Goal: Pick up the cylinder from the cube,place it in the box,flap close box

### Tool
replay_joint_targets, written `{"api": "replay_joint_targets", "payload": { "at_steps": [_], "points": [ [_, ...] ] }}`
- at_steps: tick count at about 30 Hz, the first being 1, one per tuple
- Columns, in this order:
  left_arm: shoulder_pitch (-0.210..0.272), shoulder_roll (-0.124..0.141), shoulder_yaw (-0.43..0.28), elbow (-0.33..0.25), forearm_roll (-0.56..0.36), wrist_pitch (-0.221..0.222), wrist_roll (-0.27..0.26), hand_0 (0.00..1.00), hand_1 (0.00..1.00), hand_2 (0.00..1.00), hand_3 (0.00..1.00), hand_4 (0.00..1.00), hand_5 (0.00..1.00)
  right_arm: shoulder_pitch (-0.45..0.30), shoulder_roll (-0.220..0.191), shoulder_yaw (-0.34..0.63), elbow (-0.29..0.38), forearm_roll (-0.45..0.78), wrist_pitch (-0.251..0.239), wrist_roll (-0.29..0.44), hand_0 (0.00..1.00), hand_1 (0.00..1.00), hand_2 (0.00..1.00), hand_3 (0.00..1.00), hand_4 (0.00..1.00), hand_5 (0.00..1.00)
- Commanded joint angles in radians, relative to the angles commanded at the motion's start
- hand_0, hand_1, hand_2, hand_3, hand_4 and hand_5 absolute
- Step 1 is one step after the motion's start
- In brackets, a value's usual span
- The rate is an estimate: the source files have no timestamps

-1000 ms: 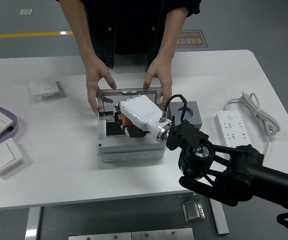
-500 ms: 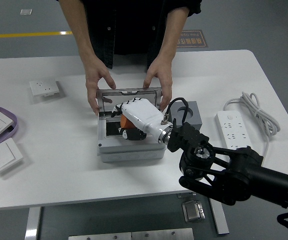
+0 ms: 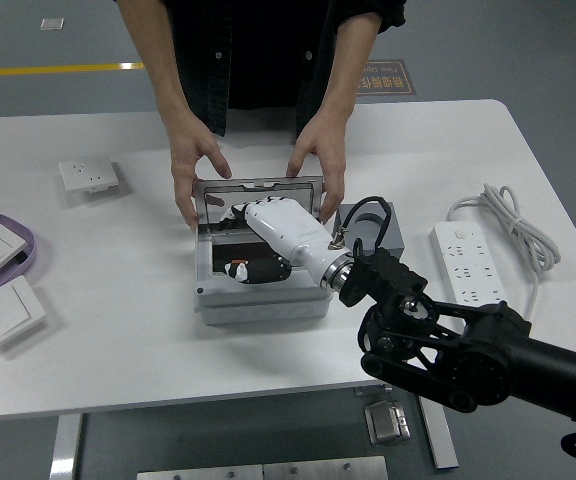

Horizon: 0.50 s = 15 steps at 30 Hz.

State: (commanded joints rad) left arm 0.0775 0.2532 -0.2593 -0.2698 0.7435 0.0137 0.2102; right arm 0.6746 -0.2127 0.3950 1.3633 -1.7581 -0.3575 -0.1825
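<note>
Orange cylinder (image 3: 236, 270) in box (image 3: 258, 300), orientation unclear

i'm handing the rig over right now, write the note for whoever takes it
Right hand: reaching down into the open box. The head view does not show whether its fingers hold anything.
Left hand: out of view.
Cylinder: an orange piece lies in the box under the hand, probably the cylinder; not certain.
Cube: grey, just right of the box, its top socket looks empty.
Lid: upright at the box's far edge, steadied by a person's two hands.
Done: cylinder off the cube, seemingly in the box.
Left: withdraw the hand, flap the lid shut.
</note>
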Motion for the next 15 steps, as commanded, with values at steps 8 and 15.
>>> {"api": "replay_joint_targets", "payload": {
  "at_steps": [8, 15],
  "points": [
    [-0.002, 0.000, 0.004, 0.000, -0.003, 0.000, 0.000, 0.646, 0.649, 0.680, 0.709, 0.728, 0.344, 0.027, -0.060, 0.073, 0.129, 0.185, -0.039, 0.027, 0.763, 0.688, 0.683, 0.707, 0.801, 0.407],
    [-0.004, 0.003, 0.010, 0.000, -0.006, 0.001, 0.000, 0.646, 0.649, 0.680, 0.709, 0.727, 0.341, 0.112, -0.063, 0.045, 0.054, 0.256, -0.066, 0.057, 0.715, 0.651, 0.650, 0.663, 0.806, 0.449]
  ]
}}
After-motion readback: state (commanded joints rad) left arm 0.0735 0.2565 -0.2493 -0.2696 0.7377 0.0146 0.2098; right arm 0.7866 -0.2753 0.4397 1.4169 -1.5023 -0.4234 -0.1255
